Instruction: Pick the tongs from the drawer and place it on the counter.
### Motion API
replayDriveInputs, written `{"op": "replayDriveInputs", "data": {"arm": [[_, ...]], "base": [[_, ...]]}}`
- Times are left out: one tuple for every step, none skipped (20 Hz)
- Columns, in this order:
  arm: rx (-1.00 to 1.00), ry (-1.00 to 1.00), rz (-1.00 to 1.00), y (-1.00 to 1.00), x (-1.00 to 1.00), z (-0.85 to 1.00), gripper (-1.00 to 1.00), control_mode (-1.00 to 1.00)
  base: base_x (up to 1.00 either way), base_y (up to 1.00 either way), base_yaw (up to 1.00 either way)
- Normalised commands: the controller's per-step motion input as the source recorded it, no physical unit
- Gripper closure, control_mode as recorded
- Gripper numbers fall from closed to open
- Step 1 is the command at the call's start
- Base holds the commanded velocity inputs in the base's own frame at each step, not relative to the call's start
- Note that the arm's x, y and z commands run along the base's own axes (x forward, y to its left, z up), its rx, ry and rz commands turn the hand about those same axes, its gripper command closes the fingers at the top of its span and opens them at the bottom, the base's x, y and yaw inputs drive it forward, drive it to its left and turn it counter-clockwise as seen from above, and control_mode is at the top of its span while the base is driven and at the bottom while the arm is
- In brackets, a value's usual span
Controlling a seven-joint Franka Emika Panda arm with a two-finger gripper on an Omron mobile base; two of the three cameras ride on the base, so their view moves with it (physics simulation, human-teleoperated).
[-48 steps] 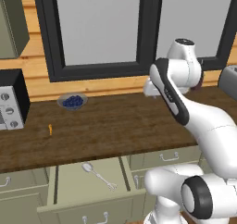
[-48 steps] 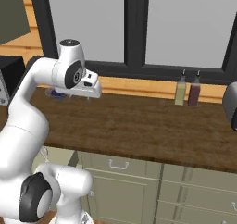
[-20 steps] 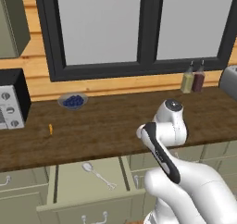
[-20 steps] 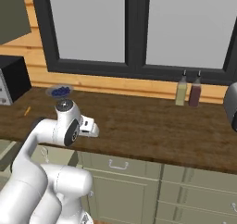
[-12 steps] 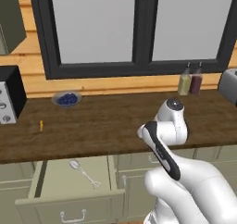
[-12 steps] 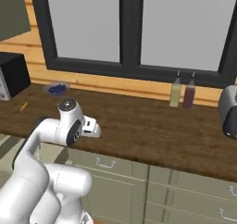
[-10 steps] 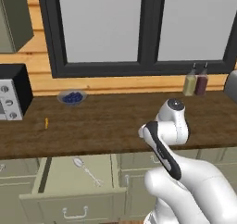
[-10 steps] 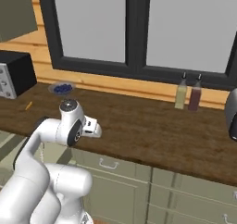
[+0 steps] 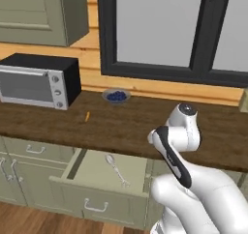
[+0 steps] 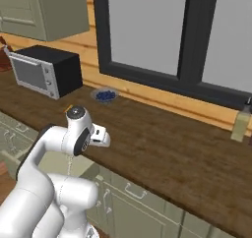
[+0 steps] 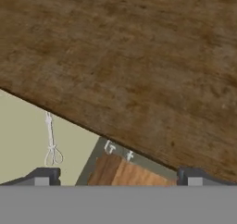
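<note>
The tongs (image 9: 116,169) lie flat on the pale-green floor of the open drawer (image 9: 99,195), a little right of its middle, with the rounded end toward the counter (image 9: 116,126) and the splayed end toward the drawer front. In the hand view they (image 11: 51,143) show small at the lower left, past the counter edge. The gripper (image 11: 115,177) hangs above the counter near that edge, not over the drawer yet; its two dark tips stand wide apart and nothing is between them.

The tongs look thin, stiff and light — metal, probably smooth, so they may slip or turn between the fingers. I judge the best hold is across the slim middle of the shaft, with the fingers closing on its two sides, because the ends are broader and uneven. As the tongs lie flat on the floor, the tips must go very low on both sides, and the drawer walls leave limited room.

On the counter stand a toaster oven (image 9: 38,80), a small bowl of blueberries (image 9: 116,95) and a tiny orange stick (image 9: 87,116) — all apart from the drawer.
</note>
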Motion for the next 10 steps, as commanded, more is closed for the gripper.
{"op": "replayDriveInputs", "data": {"arm": [[0.0, 0.0, 0.0, 0.0, 0.0, 0.0, -1.0, 1.0], [0.0, 0.0, 0.0, 0.0, 0.0, 0.0, -1.0, 1.0], [0.0, 0.0, 0.0, 0.0, 0.0, 0.0, -1.0, 1.0], [0.0, 0.0, 0.0, 0.0, 0.0, 0.0, -1.0, 1.0], [0.0, 0.0, 0.0, 0.0, 0.0, 0.0, -1.0, 1.0], [0.0, 0.0, 0.0, 0.0, 0.0, 0.0, -1.0, 1.0], [0.0, 0.0, 0.0, 0.0, 0.0, 0.0, -1.0, 1.0], [0.0, 0.0, 0.0, 0.0, 0.0, 0.0, -1.0, 1.0], [0.0, 0.0, 0.0, 0.0, 0.0, 0.0, -1.0, 1.0], [0.0, 0.0, 0.0, 0.0, 0.0, 0.0, -1.0, 1.0]], "base": [[0.57, -0.3, 0.42], [0.62, -0.31, 0.42], [0.66, -0.33, 0.41], [0.66, -0.41, 0.39], [0.64, -0.44, 0.37], [0.57, -0.49, 0.35], [0.43, -0.56, 0.34], [0.26, -0.56, 0.29], [0.14, -0.46, 0.25], [0.0, -0.19, 0.16]]}}
